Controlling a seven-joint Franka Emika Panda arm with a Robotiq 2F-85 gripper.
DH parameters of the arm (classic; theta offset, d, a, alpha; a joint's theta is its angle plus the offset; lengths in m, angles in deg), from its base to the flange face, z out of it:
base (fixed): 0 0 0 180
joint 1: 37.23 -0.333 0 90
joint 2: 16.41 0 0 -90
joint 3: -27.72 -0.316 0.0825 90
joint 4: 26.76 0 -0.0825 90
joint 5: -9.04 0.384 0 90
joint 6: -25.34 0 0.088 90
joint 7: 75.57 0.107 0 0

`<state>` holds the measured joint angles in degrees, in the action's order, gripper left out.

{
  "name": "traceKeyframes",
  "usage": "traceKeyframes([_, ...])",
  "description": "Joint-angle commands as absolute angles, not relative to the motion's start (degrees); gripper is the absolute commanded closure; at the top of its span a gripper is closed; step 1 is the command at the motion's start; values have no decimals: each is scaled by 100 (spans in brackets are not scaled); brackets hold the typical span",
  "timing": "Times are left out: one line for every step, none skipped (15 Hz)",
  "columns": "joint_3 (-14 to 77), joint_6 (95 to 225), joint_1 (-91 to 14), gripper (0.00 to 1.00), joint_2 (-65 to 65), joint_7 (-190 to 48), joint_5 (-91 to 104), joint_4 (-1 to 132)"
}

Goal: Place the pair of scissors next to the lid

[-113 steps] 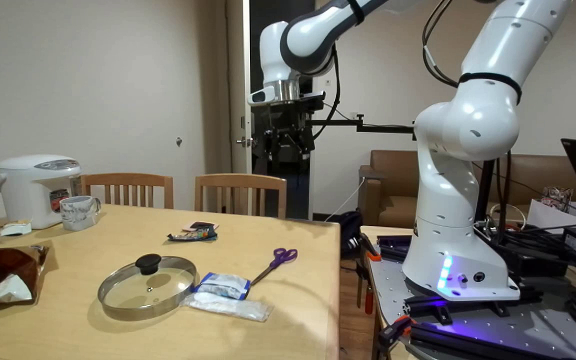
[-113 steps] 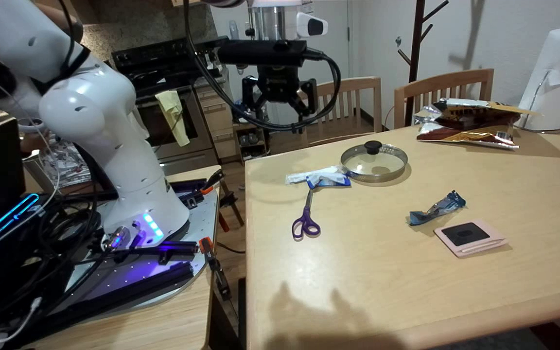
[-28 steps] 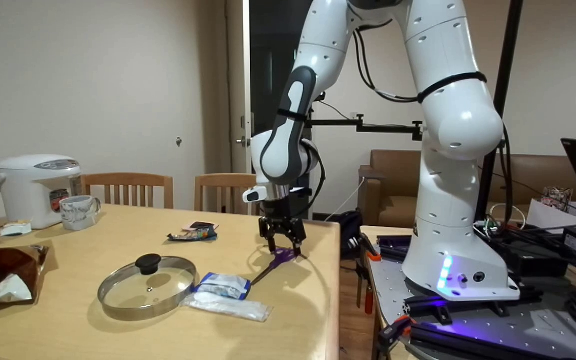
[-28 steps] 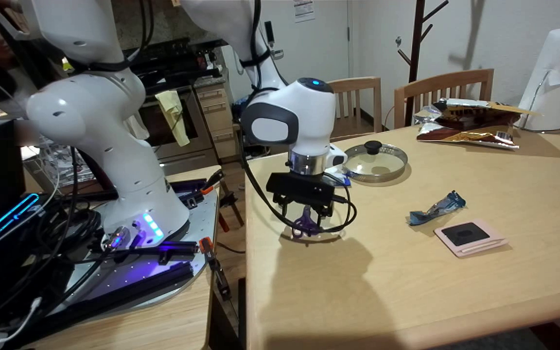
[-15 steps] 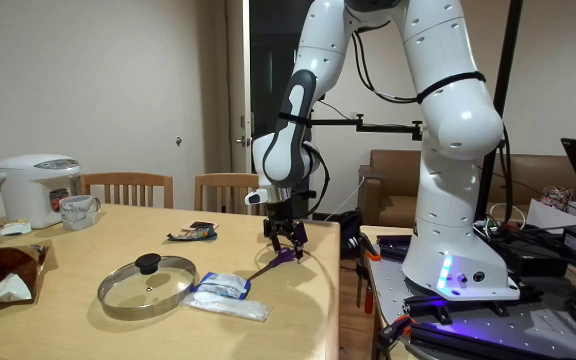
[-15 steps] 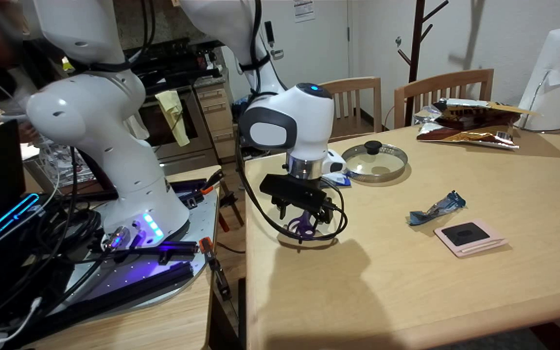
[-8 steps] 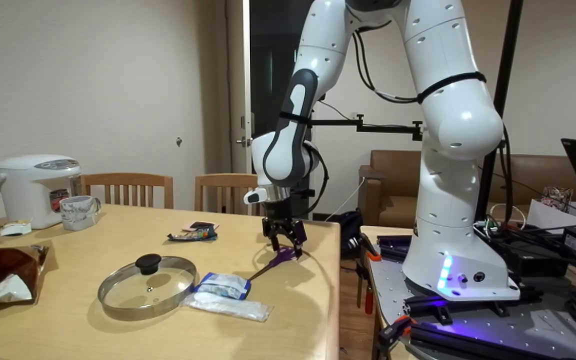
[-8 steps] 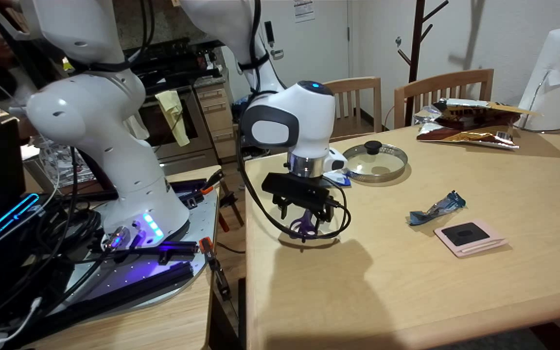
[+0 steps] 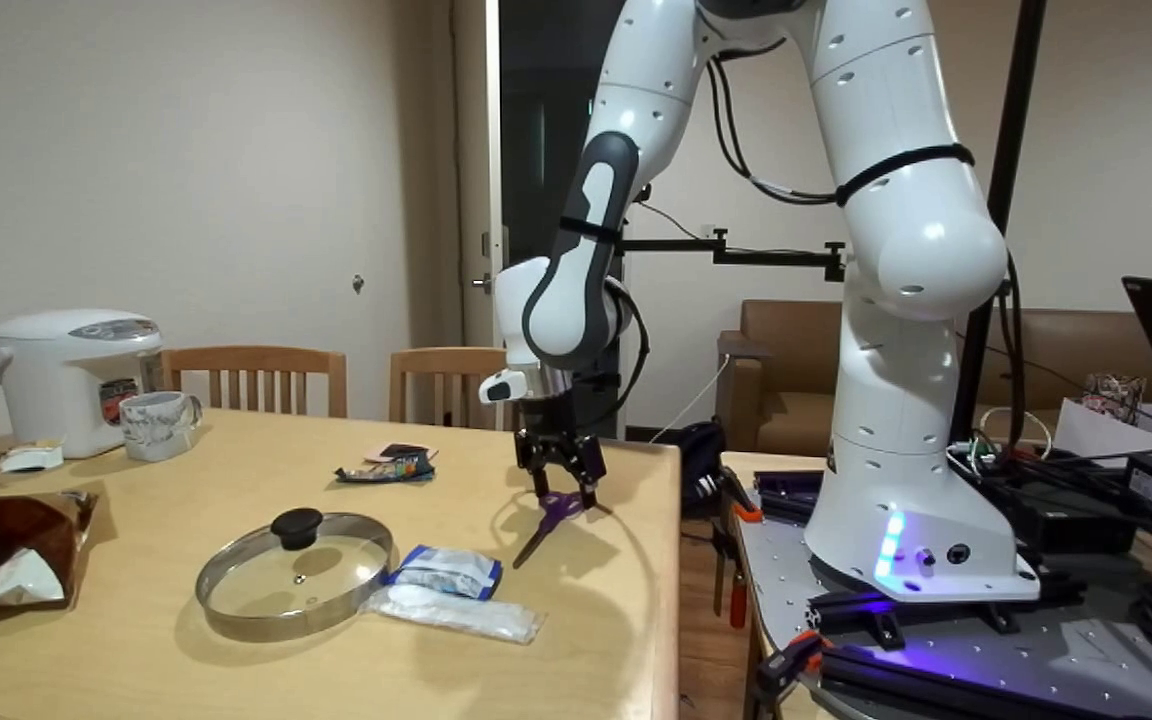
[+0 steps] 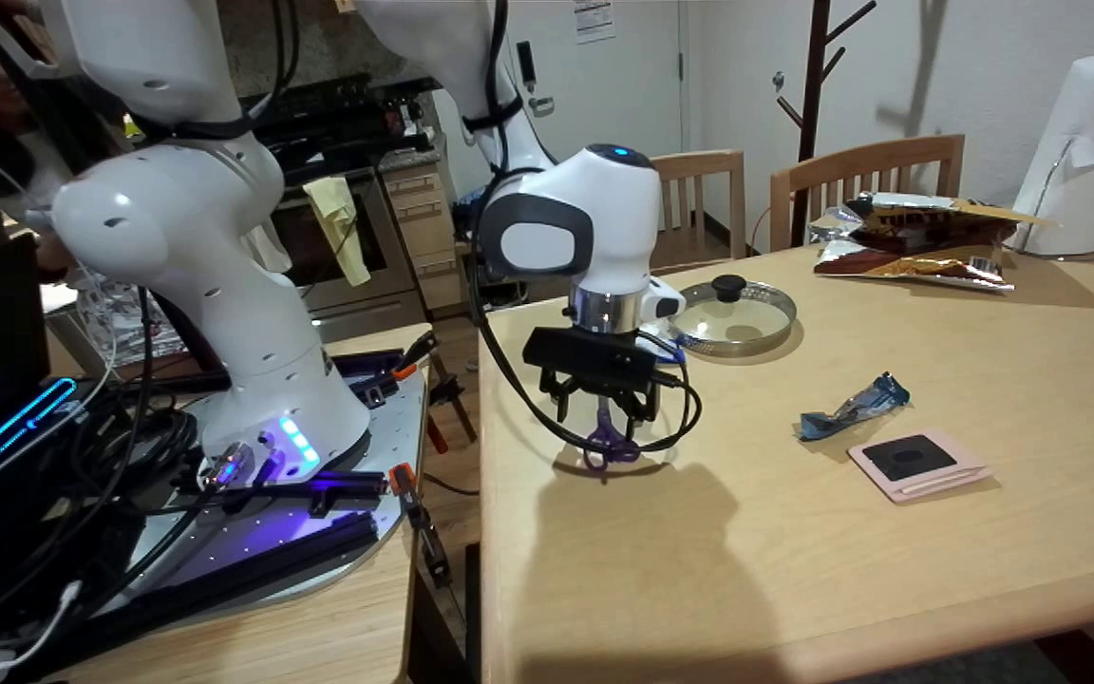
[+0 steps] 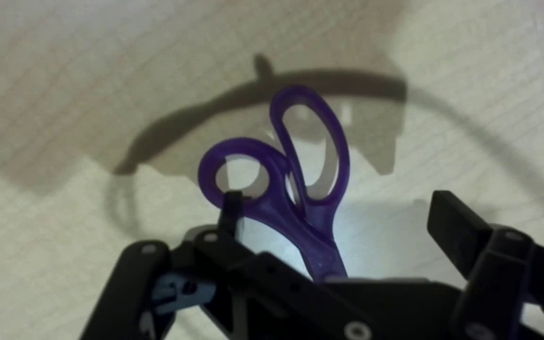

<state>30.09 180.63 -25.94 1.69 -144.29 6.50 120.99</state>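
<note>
The scissors (image 9: 558,508) with purple handles lie at the table's near-robot end. Their handles fill much of the wrist view (image 11: 319,250), where the blades are hidden behind my gripper. My gripper (image 11: 335,203) is open, straddling the handles just above the table. One finger overlaps the lower edge of the round handle loop; I cannot tell whether it touches. The other finger is well apart from the handles. The gripper also shows in an exterior view (image 9: 564,494). The glass lid (image 9: 299,580) with its black knob lies farther out on the table; it shows in both exterior views (image 10: 735,323).
A blue-and-white packet (image 9: 446,572) and a clear white packet (image 9: 461,612) lie between scissors and lid. A dark wrapper (image 10: 853,408) and a pink card holder (image 10: 922,465) lie across the table. A mug (image 9: 158,425), white dispenser (image 9: 66,380) and snack bag (image 10: 917,242) stand farther off.
The gripper has come down from high above onto the scissors. In the last half second the scissors have turned, and their blade tip has swung away from the blue-and-white packet.
</note>
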Motion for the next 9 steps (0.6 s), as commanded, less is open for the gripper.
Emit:
traceKeyframes([2888, 17897, -2569, 0, 83, -14314, 633, 12083])
traceKeyframes([2855, 17914, -2569, 0, 67, -14342, 646, 12089])
traceKeyframes([2849, 17931, -2586, 0, 70, -14330, 623, 12086])
traceKeyframes([2822, 17925, -2582, 0, 81, -14356, 628, 12075])
traceKeyframes([2807, 17947, -2589, 0, 89, -14343, 628, 12071])
traceKeyframes([2828, 17927, -2638, 0, 93, -14280, 559, 12066])
traceKeyframes([2846, 17912, -2668, 0, 94, -14283, 492, 12071])
traceKeyframes([2846, 17900, -2662, 0, 135, -14298, 488, 12044])
traceKeyframes([2893, 17860, -2701, 0, 166, -14255, 407, 12025])
